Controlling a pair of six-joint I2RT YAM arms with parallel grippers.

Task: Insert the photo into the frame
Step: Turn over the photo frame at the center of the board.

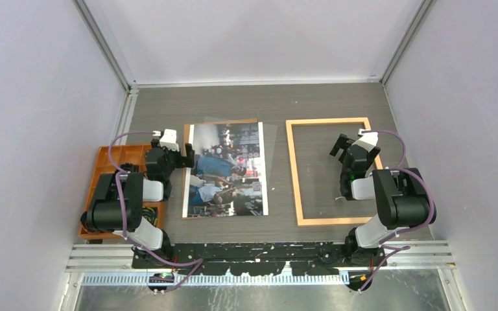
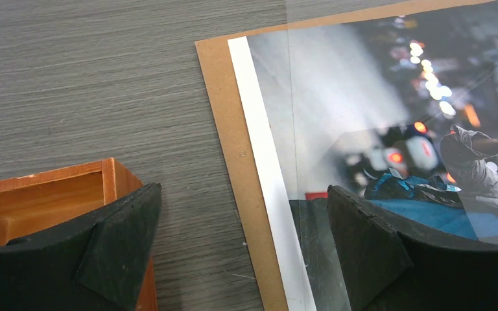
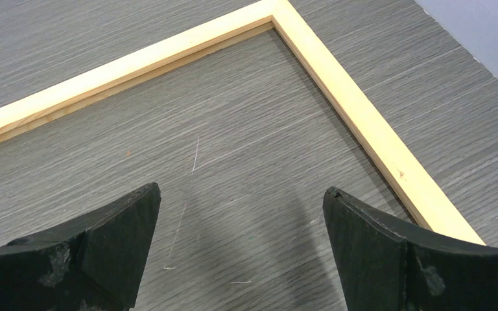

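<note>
The photo [image 1: 227, 170] lies face up at mid-table on a brown backing board [image 1: 224, 122], with a clear sheet [image 1: 271, 139] over it. In the left wrist view the photo [image 2: 389, 110] shows its white border beside the board's edge [image 2: 224, 110]. The light-orange wooden frame [image 1: 294, 175] lies flat to the right, empty inside; its far right corner [image 3: 279, 13] shows in the right wrist view. My left gripper [image 1: 189, 157] [image 2: 243, 223] is open over the photo's left edge. My right gripper [image 1: 338, 148] [image 3: 241, 223] is open and empty above the frame's inside.
An orange compartment tray [image 1: 104, 170] stands at the left, under the left arm; its corner [image 2: 107, 172] is beside my left finger. Grey walls close the table on three sides. The arm bases and a metal rail [image 1: 259, 254] run along the near edge.
</note>
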